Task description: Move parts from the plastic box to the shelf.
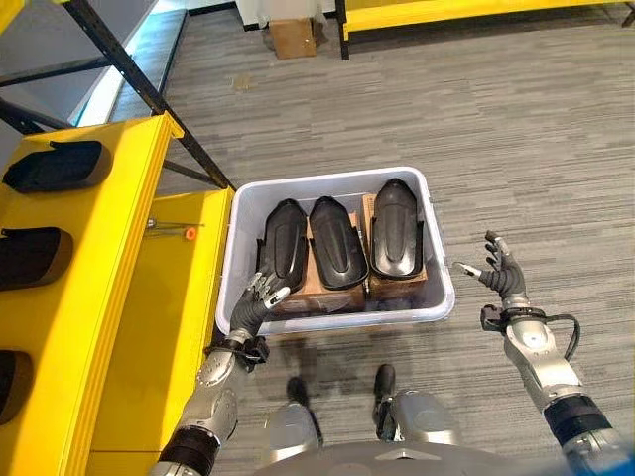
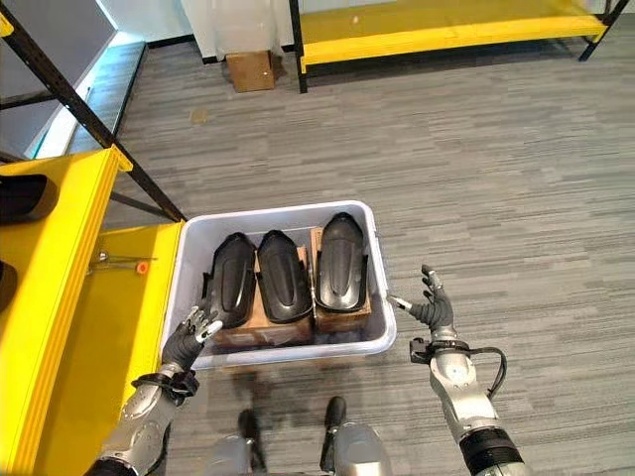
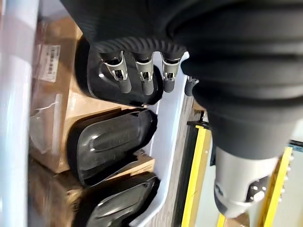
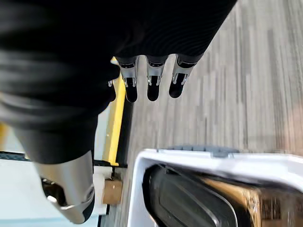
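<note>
Both hands are hovering open-fingered and empty, left hand point(image 1: 255, 305) and right hand point(image 1: 503, 272) flanking the plastic box point(image 1: 442, 260) of black parts point(image 1: 336, 241).

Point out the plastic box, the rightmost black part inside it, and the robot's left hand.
plastic box point(image 1: 444, 266), left eye view, on its right rim.
rightmost black part point(image 1: 396, 228), left eye view, middle of its glossy shell.
left hand point(image 1: 252, 302), left eye view, on its back.
</note>
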Tool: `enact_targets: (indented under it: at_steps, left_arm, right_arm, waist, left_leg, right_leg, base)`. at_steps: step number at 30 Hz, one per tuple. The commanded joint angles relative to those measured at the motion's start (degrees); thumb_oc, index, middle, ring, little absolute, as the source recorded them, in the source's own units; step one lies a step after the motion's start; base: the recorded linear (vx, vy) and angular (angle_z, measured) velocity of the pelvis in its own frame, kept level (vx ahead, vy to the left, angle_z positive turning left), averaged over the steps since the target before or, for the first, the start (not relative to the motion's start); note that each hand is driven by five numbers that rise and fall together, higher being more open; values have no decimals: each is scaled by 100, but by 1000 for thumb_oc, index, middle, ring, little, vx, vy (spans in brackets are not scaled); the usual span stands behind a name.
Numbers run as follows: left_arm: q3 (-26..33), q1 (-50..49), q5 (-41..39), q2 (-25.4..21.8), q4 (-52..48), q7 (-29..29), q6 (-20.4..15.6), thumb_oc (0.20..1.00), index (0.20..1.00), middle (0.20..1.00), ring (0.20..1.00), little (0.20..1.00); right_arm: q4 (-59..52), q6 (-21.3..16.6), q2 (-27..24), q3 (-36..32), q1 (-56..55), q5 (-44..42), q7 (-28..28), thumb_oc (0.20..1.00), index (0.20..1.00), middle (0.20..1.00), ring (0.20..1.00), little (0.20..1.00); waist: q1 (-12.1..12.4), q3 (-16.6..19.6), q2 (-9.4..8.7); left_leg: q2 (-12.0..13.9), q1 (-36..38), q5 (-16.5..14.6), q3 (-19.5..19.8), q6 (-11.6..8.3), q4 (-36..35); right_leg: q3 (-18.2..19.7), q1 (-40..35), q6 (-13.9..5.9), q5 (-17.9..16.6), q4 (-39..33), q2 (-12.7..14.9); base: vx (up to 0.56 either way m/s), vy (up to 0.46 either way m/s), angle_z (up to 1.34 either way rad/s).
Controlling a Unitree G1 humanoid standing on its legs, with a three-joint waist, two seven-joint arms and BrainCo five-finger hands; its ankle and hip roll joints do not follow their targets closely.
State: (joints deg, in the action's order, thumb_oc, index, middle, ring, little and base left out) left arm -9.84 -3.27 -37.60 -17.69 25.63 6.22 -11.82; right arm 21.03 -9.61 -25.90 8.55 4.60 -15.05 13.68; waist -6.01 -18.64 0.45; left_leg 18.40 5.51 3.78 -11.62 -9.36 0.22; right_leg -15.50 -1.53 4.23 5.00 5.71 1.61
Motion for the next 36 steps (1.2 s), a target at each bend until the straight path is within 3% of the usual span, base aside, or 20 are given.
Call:
enact_targets:
  at_steps: [1, 2, 5, 13, 21, 26, 30, 34, 36]
  left_arm:
    - [106, -227, 112, -29, -365, 30, -138, 1000, 1000, 1000, 1000, 1000]
    - [68, -194, 178, -80, -294, 159, -64, 1000, 1000, 1000, 1000, 1000]
    - [-73, -219, 530, -174, -353, 220, -161, 1000, 1000, 1000, 1000, 1000]
    - [-229, -252, 340, -284, -656, 5, -174, 1000, 1000, 1000, 1000, 1000]
    - [-502, 162, -25, -380, -1024, -68, -235, 1000, 1000, 1000, 1000, 1000]
    - [-649, 527, -383, -467, -1293, -74, -219, 1000, 1000, 1000, 1000, 1000]
    - [-761, 972, -961, -544, -1726, -144, -319, 1000, 1000, 1000, 1000, 1000]
    - [-818, 1243, -1171, -531, -2046, -237, -458, 1000, 1000, 1000, 1000, 1000]
    - [-902, 1476, -993, -540, -2300, -292, -364, 1000, 1000, 1000, 1000, 1000]
  right_arm:
    - [-292, -186, -107, -7, -183, -200, -110, 1000, 1000, 1000, 1000, 1000]
    - [-296, -169, -101, -113, -228, -260, -111, 1000, 1000, 1000, 1000, 1000]
    - [-300, -107, -52, -167, -215, -188, 48, 1000, 1000, 1000, 1000, 1000]
    - [-300, -81, -8, -159, -25, -284, 169, 1000, 1000, 1000, 1000, 1000]
    - [-323, -277, -402, -127, 664, -142, 254, 1000, 1000, 1000, 1000, 1000]
    - [-251, 17, -756, 32, 1464, -23, 425, 1000, 1000, 1000, 1000, 1000]
    - [233, 346, -798, 126, 2369, -701, 470, 1000, 1000, 1000, 1000, 1000]
    - [595, 317, -832, 141, 2860, -639, 585, 1000, 1000, 1000, 1000, 1000]
    - [759, 363, -859, 184, 3350, -489, 652, 1000, 1000, 1000, 1000, 1000]
  waist:
    - [97, 533, 5]
    - [8, 547, 85]
    - [10, 519, 126]
    - [120, 414, 134]
    - [294, 23, 196]
    - [390, -272, 259]
    - [480, -586, 323]
    - [548, -798, 377]
    - [600, -964, 413]
  left_leg:
    - [-355, -294, 175, -56, 326, 143]
    - [-406, -111, -48, -384, 318, 24]
    - [-572, 14, -250, -454, 337, -66]
    - [-679, -44, -366, -372, 374, -182]
    - [-696, -624, -334, -163, 357, 32]
    - [-689, -1016, -264, -19, 320, 204]
    - [-751, -1453, -292, 134, 356, 441]
    - [-825, -1741, -323, 269, 392, 606]
    - [-893, -2036, -337, 316, 441, 692]
  right_leg:
    - [383, 106, -575, 362, 526, 362]
    - [241, 78, -623, 443, 691, 468]
    - [194, 27, -723, 348, 642, 557]
    - [229, 205, -850, 226, 568, 601]
    - [281, 667, -780, 223, 666, 560]
    - [291, 976, -719, 236, 808, 558]
    - [322, 1434, -663, 344, 1157, 601]
    - [350, 1721, -642, 373, 1360, 627]
    - [385, 2039, -650, 354, 1469, 641]
  base:
    - [128, 566, -84]
    - [109, 430, -66]
    - [84, 289, 12]
    - [2, 56, 18]
    - [-136, -37, 4]
    - [-140, -44, -1]
    - [-170, -36, -3]
    - [-135, -20, 7]
    - [-218, -29, 13]
